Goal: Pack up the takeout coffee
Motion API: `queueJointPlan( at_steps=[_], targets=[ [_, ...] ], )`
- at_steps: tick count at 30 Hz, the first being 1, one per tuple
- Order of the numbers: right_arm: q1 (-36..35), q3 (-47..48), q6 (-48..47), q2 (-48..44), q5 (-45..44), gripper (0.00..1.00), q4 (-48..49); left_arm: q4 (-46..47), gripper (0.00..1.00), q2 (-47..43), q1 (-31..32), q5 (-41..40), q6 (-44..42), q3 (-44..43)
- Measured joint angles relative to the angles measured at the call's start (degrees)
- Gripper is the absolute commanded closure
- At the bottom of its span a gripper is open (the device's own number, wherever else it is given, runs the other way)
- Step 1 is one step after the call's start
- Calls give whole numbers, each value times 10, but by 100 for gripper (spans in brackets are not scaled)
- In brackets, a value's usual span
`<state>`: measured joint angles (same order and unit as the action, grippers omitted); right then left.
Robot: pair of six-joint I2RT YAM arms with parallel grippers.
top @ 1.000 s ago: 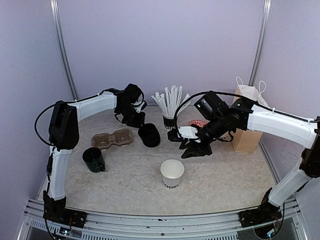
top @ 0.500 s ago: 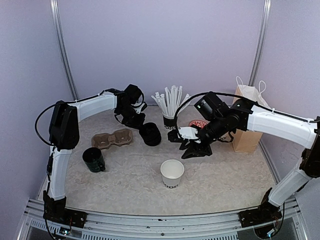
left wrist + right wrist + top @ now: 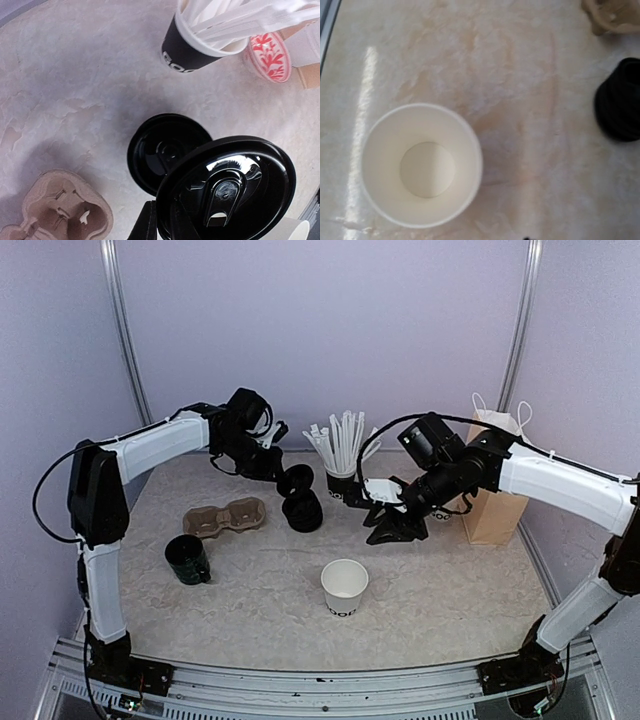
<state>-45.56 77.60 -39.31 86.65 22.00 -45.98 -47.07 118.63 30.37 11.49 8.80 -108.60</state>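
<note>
Rt wrist cam looks down at a slant for me. White paper cup [image 3: 422,165] stands upright at lower left, mouth open, nothing inside, pale round bottom visible. Surface [image 3: 520,75] under it is mottled beige-white, w/ a bright glare streak on the left running down to the cup's rim. Black ribbed round stack [image 3: 620,100], prob. lids, is cut off by the right edge, well apart from the cup. Tan moulded carrier [image 3: 615,15] pokes in at top right corner. Grey strip [image 3: 325,20] at top left, can't tell what.

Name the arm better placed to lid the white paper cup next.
Left. Its jaws grip a black lid raised above the lid stack; the right arm's jaws show no lid. The white paper cup stands open.
</note>
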Motion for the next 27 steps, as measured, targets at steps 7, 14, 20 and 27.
queueJointPlan(
  at_steps=[7, 14, 20, 27],
  targets=[
    [72, 50, 44, 2, 49, 43, 57, 139, 91, -86, -4, 157, 38, 127],
    [135, 81, 135, 38, 151, 1, 167, 392, 89, -157, 11, 287, 167, 233],
    [134, 81, 219, 74, 240, 1, 252, 605, 89, -181, 23, 337, 303, 311],
    [130, 81, 295, 85, 295, 1, 320, 717, 89, -181, 28, 354, 381, 345]
  ],
)
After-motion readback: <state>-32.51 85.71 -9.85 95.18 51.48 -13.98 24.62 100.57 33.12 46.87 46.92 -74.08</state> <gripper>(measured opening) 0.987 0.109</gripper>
